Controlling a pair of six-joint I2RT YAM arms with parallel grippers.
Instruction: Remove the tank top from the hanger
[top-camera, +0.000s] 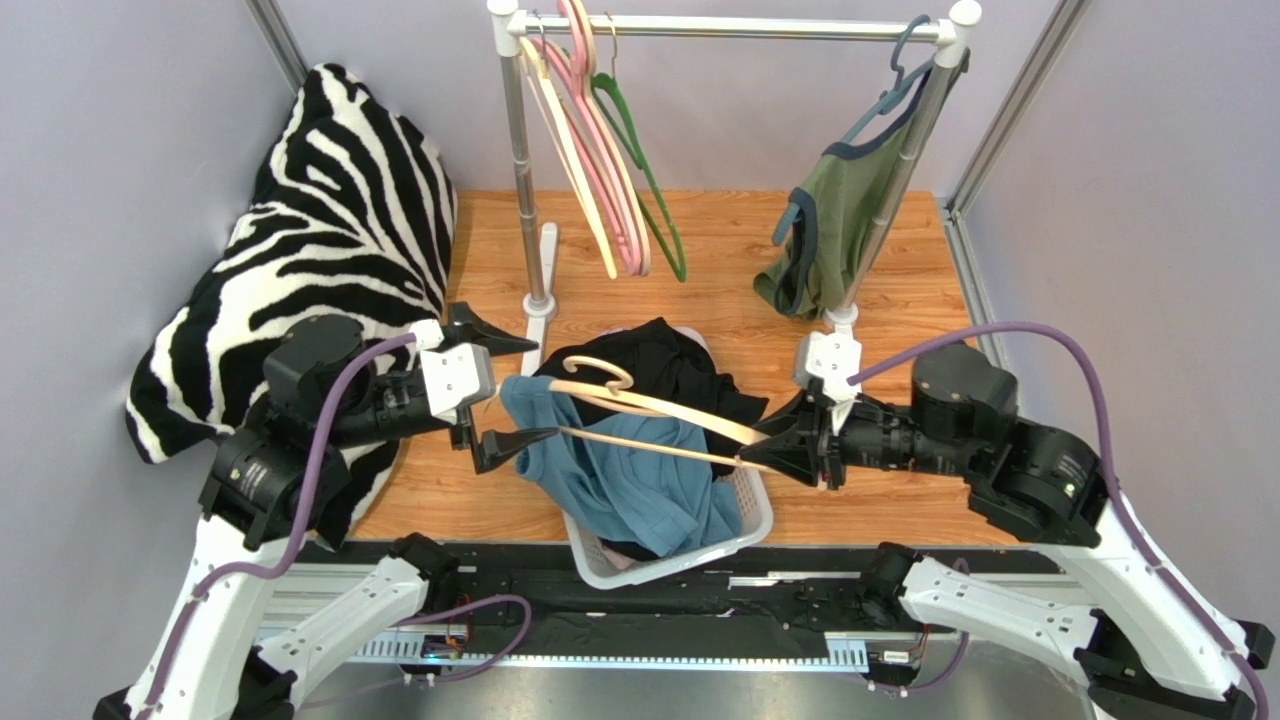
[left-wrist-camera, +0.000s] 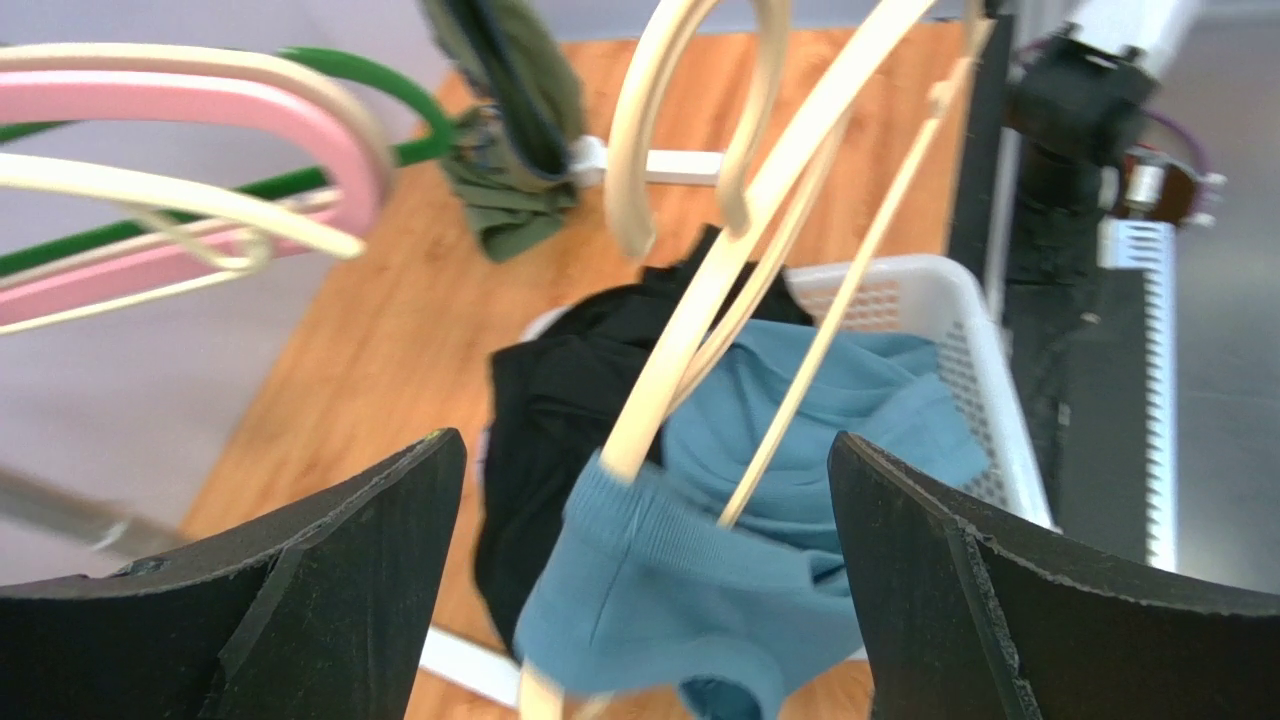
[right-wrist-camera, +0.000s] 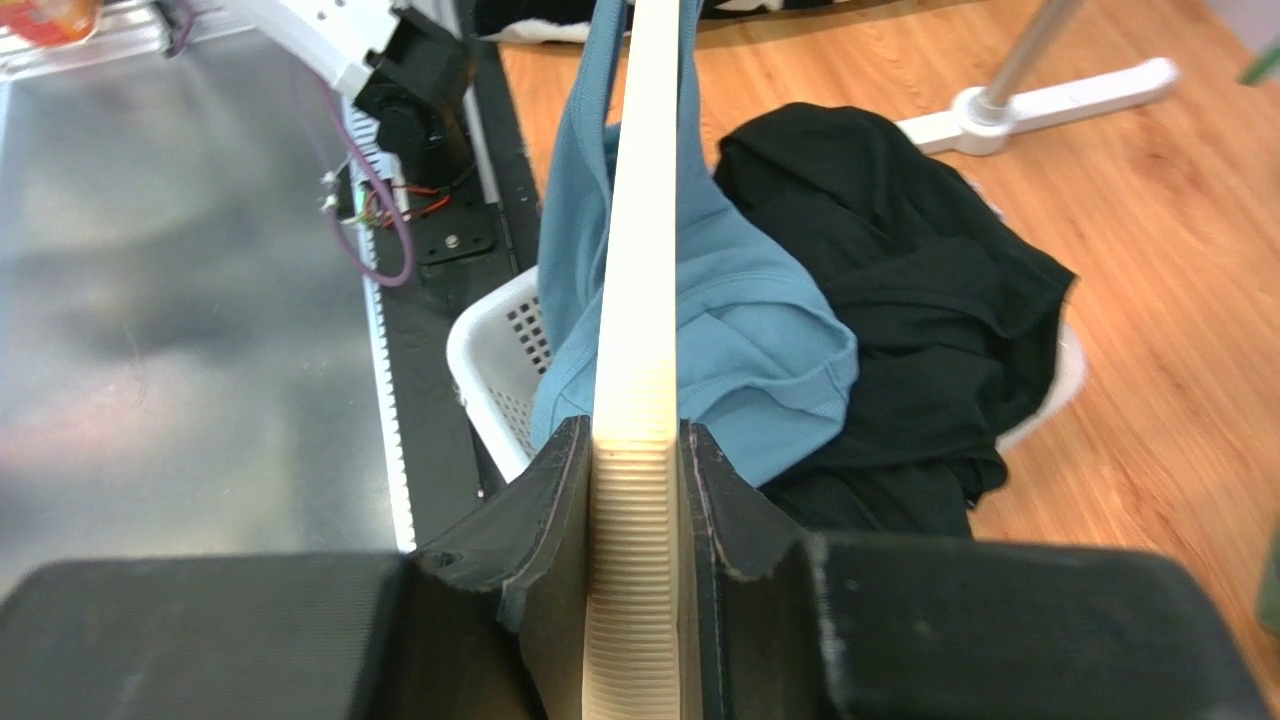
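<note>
A cream hanger (top-camera: 661, 413) lies level over the white basket (top-camera: 744, 528). My right gripper (top-camera: 769, 444) is shut on its right end; in the right wrist view the ribbed hanger arm (right-wrist-camera: 639, 270) is clamped between the jaws of that gripper (right-wrist-camera: 637, 450). The blue tank top (top-camera: 631, 480) still hangs by one strap from the hanger's left end and sags into the basket. My left gripper (top-camera: 526, 387) stands wide open just left of that end. In its wrist view the gripper (left-wrist-camera: 646, 465) frames the blue tank top (left-wrist-camera: 751, 585) and hanger (left-wrist-camera: 706, 300) without touching them.
A black garment (top-camera: 676, 368) fills the basket's far side. Behind stands a rack (top-camera: 721, 26) with pink, cream and green hangers (top-camera: 609, 150) and an olive tank top (top-camera: 834, 225) on the right. A zebra cushion (top-camera: 323, 255) sits far left.
</note>
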